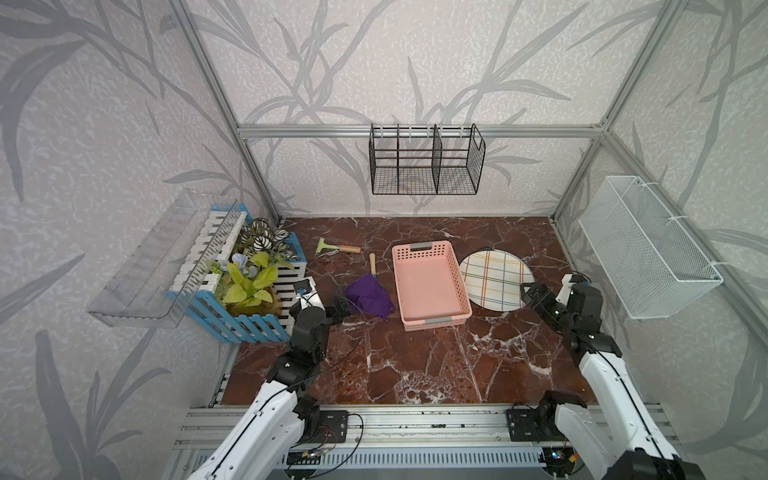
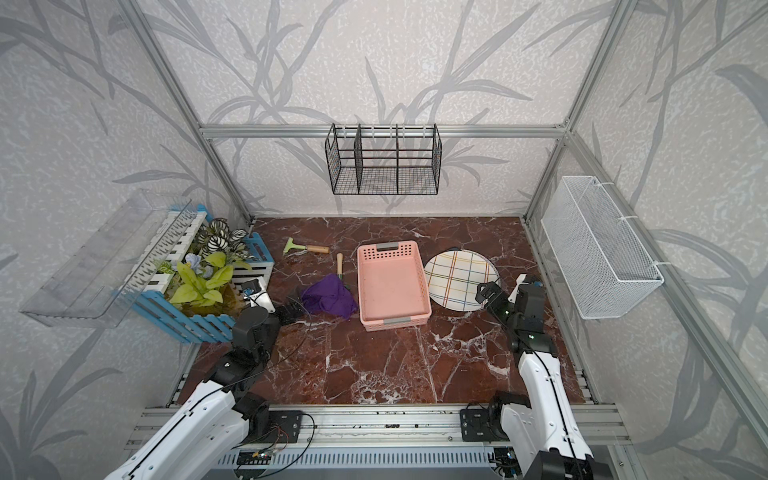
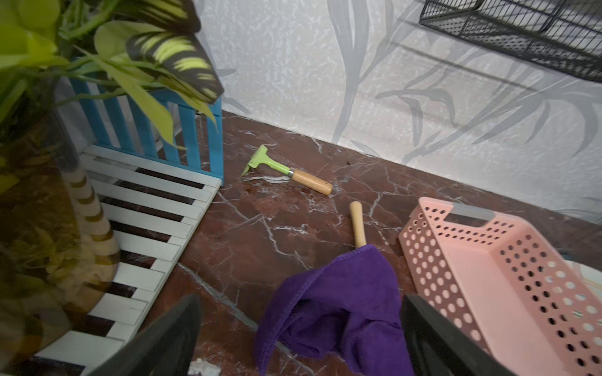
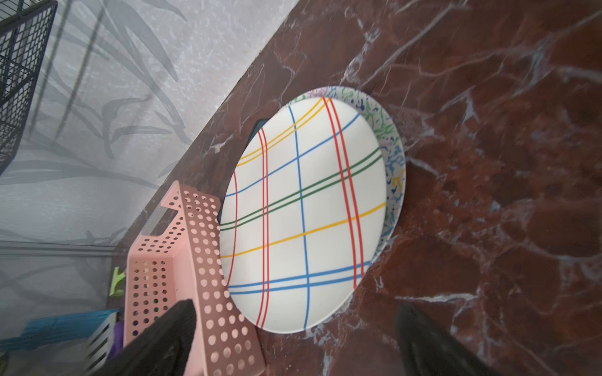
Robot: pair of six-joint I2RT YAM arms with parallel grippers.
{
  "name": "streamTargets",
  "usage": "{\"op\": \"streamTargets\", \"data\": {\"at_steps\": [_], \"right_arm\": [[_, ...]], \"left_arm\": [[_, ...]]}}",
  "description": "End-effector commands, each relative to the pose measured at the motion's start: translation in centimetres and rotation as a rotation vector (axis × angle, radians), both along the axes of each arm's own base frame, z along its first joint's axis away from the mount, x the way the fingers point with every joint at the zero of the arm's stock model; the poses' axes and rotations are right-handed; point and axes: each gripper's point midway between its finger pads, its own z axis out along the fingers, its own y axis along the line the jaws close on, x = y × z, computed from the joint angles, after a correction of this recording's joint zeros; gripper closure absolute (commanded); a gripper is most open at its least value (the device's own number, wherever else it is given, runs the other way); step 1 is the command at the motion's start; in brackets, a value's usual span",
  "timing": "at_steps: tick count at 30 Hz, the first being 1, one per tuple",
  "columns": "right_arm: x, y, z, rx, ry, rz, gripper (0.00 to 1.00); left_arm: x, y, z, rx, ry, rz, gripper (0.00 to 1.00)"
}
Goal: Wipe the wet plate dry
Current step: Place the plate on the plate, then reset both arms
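Plate point(image 1: 494, 279) lies flat on the surface point(image 1: 415, 365), just right of the basket point(image 1: 398, 286). We can't confirm that it touches the basket wall. It sits on a lower plate point(image 4: 395, 169), whose speckled rim shows along one side only, so the stack is off-centre.

Right tool point(image 1: 528, 293) hovers at the plate's near edge, fingers spread wide and empty. We read this as staging to steady or lift the plate while the other arm wipes. The plate lies face up, so the wet side should be reachable from above.

Left tool point(image 1: 347, 309) is also spread and holds nothing, with its fingers either side of the near end of the cloth point(image 1: 369, 296). That looks like a pre-grasp: the cloth has to be picked up before any wiping starts. The cloth is bunched on the surface left of the basket and draped over a wooden handle point(image 3: 357, 224), so a low pinch could catch the handle too.

The basket stands between cloth and plate, so we expect the cloth to be carried over or around it.

Plate look: white, glossy and round, with thin red, blue, yellow and green lines crossing in a plaid. The rim is shallow. No droplets or film are resolvable in any view, so we can't judge wetness. We judge that wiping hasn't begun.
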Motion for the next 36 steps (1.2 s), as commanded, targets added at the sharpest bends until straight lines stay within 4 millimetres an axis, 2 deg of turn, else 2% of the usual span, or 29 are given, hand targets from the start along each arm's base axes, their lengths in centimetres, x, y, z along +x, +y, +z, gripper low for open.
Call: {"op": "streamTargets", "data": {"at_steps": [1,3,5,9,10,11,13,14,16,17,18,20,22,36], "right_arm": [[1.0,-3.0,-1.3,-0.374,-0.016,-0.039,0.00],[2.5,-3.2,-1.9,-0.536,-0.054,-0.006,0.00],[4.1,-3.0,-3.2,-0.601,-0.088,0.028,0.00],[8.0,-3.5,-3.7,-0.618,-0.115,-0.001,0.00],[8.9,-3.0,-4.9,-0.610,-0.102,0.032,0.01],[9.6,-2.1,-4.9,-0.630,-0.149,0.060,0.00],[9.1,-1.2,-5.6,-0.644,-0.190,0.096,0.01],[9.3,-1.5,-5.4,-0.644,-0.191,0.073,0.01],[9.3,-1.7,-5.6,-0.638,-0.155,0.077,0.01],[9.3,-1.7,-5.6,-0.639,-0.161,0.074,0.01],[9.4,-1.7,-5.5,-0.640,-0.167,0.073,0.01],[9.3,-1.7,-5.6,-0.641,-0.161,0.075,0.01],[9.3,-1.7,-5.5,-0.641,-0.165,0.074,0.01],[9.3,-1.4,-5.5,-0.646,-0.165,0.085,0.01]], "left_arm": [[0.8,1.3,1.1,0.205,-0.123,0.049,0.00],[1.6,2.2,0.0,0.240,-0.090,0.094,0.00],[2.9,2.9,-1.5,0.248,-0.033,0.106,0.00],[5.7,3.1,-1.5,0.221,-0.099,0.079,0.00],[6.7,3.0,-2.0,0.233,-0.092,0.063,0.00],[7.8,2.7,-2.3,0.262,-0.076,0.046,0.00],[9.5,2.7,-2.9,0.300,-0.044,0.029,0.00],[9.7,3.4,-3.8,0.289,-0.018,0.049,0.00],[9.3,5.0,-3.9,0.207,-0.051,0.066,0.00],[8.5,5.4,-4.6,0.176,-0.062,0.061,0.00],[7.7,5.5,-3.6,0.166,-0.144,0.069,0.00],[7.5,5.3,-3.0,0.166,-0.173,0.051,0.00],[8.3,5.2,-4.1,0.176,-0.104,0.039,0.00],[8.6,4.8,-3.9,0.184,-0.104,0.018,0.00]]}}
